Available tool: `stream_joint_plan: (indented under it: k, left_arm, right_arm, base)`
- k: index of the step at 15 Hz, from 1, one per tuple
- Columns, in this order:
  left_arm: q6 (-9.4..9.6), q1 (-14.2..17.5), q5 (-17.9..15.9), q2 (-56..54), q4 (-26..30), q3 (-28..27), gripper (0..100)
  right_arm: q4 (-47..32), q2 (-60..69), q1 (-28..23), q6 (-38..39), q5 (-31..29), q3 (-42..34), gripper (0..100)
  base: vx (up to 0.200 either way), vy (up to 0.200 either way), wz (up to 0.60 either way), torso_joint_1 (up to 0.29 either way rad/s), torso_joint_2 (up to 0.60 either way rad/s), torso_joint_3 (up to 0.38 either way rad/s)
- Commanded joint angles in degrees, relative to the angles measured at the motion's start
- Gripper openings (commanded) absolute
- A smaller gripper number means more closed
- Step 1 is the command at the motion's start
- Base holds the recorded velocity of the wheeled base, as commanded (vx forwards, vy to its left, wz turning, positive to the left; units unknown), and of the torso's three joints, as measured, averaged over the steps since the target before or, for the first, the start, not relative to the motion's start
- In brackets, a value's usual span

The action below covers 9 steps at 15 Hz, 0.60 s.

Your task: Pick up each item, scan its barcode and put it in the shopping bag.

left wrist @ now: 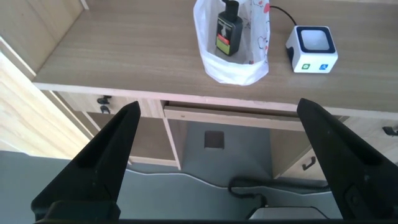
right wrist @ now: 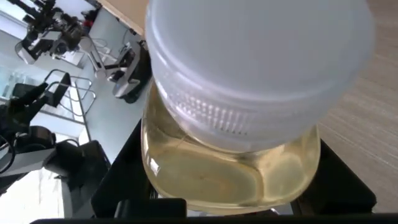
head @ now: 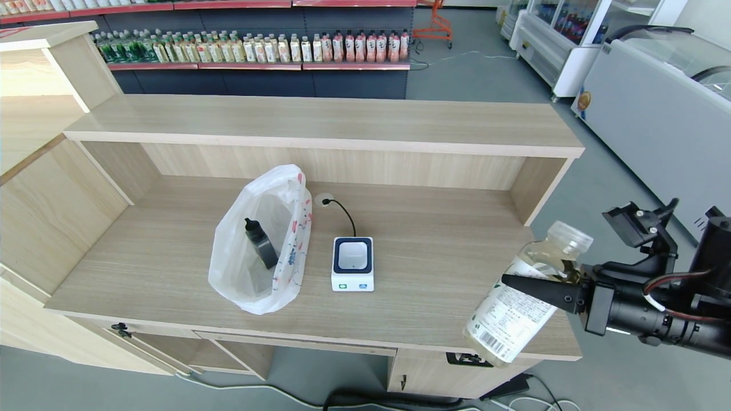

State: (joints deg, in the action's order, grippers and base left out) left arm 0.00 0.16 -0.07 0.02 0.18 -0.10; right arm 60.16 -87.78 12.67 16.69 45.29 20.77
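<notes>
Your right gripper (head: 542,288) is pinching the bottle (head: 508,319) below its white cap (right wrist: 249,68), dark fingers pressed against either side of the upper body; the bottle holds pale yellow liquid and hangs tilted, cap end higher, labelled base lower with its barcode facing you; it sits well to the right of the scanner (head: 352,264), by the front right corner of the counter (head: 445,245); your left gripper (left wrist: 217,168) is spread wide with nothing between its fingers (left wrist: 99,168), held out in front of the counter edge, nearer than the scanner and to its left; the shopping bag (head: 228,268) lies open just to the left of the scanner, with a dark bottle (head: 261,242) already inside it; a black cable (head: 345,214) runs from behind the scanner to a hole in the counter.
</notes>
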Motion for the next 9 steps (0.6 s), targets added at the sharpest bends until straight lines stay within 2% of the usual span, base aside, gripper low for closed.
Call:
stream_joint_plan:
  k: [1,9]
  left_arm:
    - [0.0,0.02,-0.01,-0.02,-0.01,0.01,100]
    - [0.0,0.02,-0.01,-0.02,-0.01,0.01,100]
  right_arm:
    - [-0.04,0.68,0.25,0.54,1.65,0.58,0]
    - [0.31,2.27,5.44,8.1,6.39,1.82,0]
  base:
    - [0.0,0.0,0.0,0.0,0.0,0.0]
    - [0.0,0.0,0.0,0.0,0.0,0.0]
